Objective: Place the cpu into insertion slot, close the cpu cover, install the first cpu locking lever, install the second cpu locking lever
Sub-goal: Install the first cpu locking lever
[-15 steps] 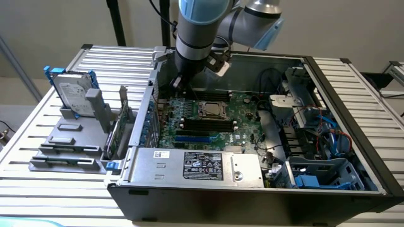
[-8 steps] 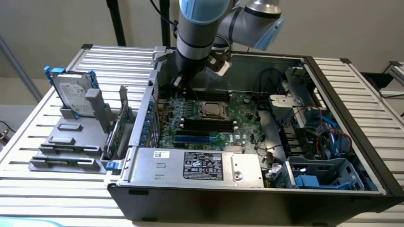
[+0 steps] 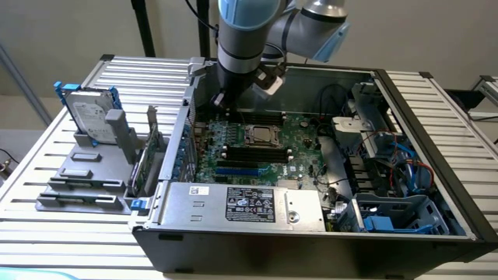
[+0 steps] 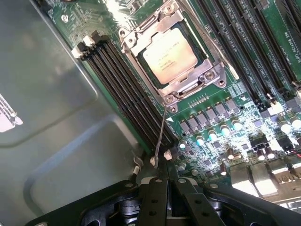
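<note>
Up close in the wrist view, the gripper (image 4: 162,183) has its fingers pinched together, right by the free end of a thin wire lever (image 4: 160,134). Past that, the cpu (image 4: 169,55) sits in the insertion slot (image 4: 149,70) with the cpu cover (image 4: 188,82) lying around it. The exterior view adds the open PC case (image 3: 311,245) on a slatted metal surface (image 3: 451,108), a hard drive (image 3: 87,114) at that view's left, and a beige wall (image 3: 62,35) behind.

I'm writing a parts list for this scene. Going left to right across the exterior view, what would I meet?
hard drive → cpu → blue drive caddy
</note>
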Robot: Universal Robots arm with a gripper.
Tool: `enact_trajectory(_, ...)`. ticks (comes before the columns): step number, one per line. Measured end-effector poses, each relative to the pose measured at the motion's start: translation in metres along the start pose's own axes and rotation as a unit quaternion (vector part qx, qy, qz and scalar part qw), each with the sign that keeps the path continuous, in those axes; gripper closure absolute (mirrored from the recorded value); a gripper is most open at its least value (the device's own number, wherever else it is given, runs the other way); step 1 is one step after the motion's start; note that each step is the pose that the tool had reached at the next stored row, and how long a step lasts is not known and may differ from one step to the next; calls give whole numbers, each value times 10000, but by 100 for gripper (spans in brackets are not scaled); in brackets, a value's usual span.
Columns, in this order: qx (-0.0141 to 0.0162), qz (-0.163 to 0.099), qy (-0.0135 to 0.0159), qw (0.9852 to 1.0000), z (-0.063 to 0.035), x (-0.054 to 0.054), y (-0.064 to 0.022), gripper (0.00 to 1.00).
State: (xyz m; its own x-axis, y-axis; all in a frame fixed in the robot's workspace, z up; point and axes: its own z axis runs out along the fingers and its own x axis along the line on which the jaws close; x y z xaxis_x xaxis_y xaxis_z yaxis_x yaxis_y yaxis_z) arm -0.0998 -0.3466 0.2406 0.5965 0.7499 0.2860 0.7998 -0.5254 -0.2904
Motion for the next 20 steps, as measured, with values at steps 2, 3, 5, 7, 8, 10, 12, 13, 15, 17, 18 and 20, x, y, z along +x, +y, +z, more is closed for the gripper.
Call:
enact_trajectory(2,-37,128,44,9999,0,0,0,89)
enact_trajectory(3,-56,190,65,9998,0,0,0,89)
enact_trajectory(5,-94,317,109,9994,0,0,0,89)
enact_trajectory(7,-131,441,151,9988,0,0,0,89)
enact_trajectory(8,-147,498,172,9985,0,0,0,89)
enact_trajectory(10,-176,592,207,9979,0,0,0,89)
enact_trajectory(12,-195,656,233,9974,1,4,4,89)
enact_trajectory(13,-204,684,244,9972,1,5,6,89)
enact_trajectory(15,-217,728,261,9968,0,12,12,89)
enact_trajectory(17,-229,767,275,9964,-1,21,23,89)
enact_trajectory(18,-233,780,280,9963,-1,28,30,89)
enact_trajectory(20,-240,801,289,9961,-2,46,51,89)
